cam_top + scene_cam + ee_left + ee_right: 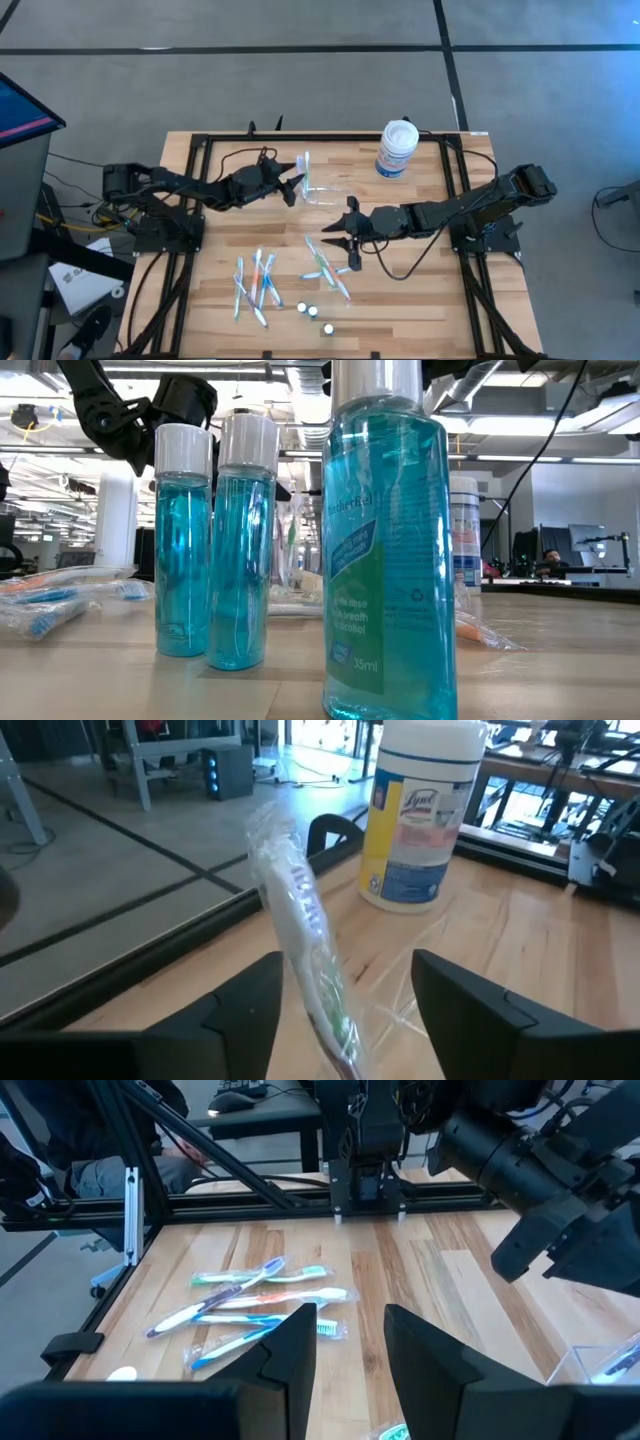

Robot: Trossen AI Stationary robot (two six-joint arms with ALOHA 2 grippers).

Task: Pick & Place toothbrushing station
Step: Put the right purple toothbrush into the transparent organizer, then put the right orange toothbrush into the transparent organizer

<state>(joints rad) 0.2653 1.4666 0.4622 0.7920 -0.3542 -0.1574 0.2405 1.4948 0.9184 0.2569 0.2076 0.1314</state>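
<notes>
While L gripper [296, 188] hangs open by clear organizer [322, 190] w/ two wrapped toothbrushes [305, 925] in, R gripper [348, 243] open, empty; loose toothbrushes [256, 285] left.

A white jar [397, 148] with a blue label stands at the upper right of the wooden table [220, 300]. Wrapped toothbrushes [255, 285] lie scattered at lower centre. Three blue mouthwash bottles [385, 550] stand nearest the low camera.

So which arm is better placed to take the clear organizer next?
The left. Its open tool is right beside the organizer, facing it. The right tool, also open, sits nearer the toothbrushes.
</notes>
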